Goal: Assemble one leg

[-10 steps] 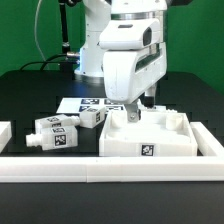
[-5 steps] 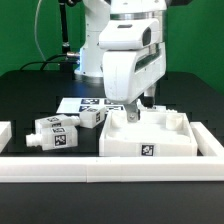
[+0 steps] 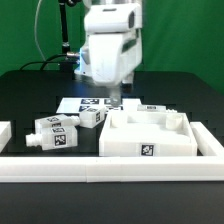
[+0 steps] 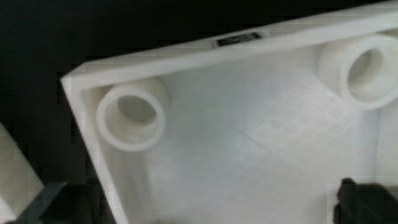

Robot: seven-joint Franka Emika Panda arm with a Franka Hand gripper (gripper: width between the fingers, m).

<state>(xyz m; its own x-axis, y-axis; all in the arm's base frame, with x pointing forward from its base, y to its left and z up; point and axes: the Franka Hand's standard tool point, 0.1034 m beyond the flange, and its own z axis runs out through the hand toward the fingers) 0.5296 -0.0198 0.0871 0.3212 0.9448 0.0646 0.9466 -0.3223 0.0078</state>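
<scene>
The gripper point(image 3: 118, 98) hangs above the far edge of the large walled tray part point(image 3: 150, 140) with its two fingers point(image 4: 48, 199) spread apart and nothing between them. The wrist view looks down into that tray's floor with two round sockets point(image 4: 128, 112). The leg point(image 3: 93, 117) lies on the black table point(image 3: 30, 95), lower than the gripper and toward the exterior view's left of it. It is just beside the tray's corner and near the marker board point(image 3: 88, 103). A longer white piece point(image 3: 55, 133) lies further left.
</scene>
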